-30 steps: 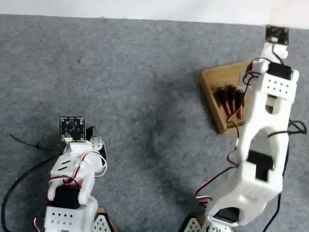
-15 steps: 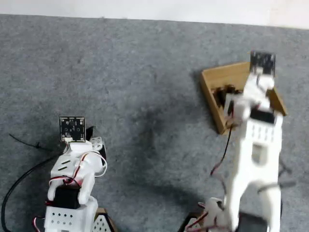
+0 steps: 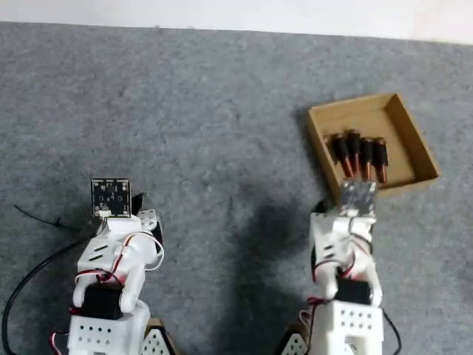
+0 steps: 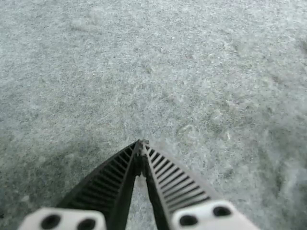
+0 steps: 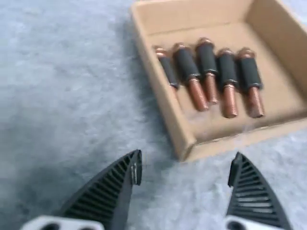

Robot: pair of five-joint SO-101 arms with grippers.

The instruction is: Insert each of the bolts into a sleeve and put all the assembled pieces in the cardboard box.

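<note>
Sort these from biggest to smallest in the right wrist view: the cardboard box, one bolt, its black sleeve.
1. cardboard box, by far the largest
2. rightmost bolt
3. black sleeve, which covers only part of that bolt

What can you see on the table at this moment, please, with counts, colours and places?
cardboard box: one, brown, open-topped, on the far right part of the table.
bolts: five, copper, lying side by side inside the box.
sleeves: five, black, one around each bolt.
table: one, grey fuzzy covering, beneath everything.
cable: one, thin, black, on the table beside the left arm.
left arm: one, white, near left; left tool shut, over bare table.
right arm: one, white, on the near side of the box; right tool open, empty.
</note>
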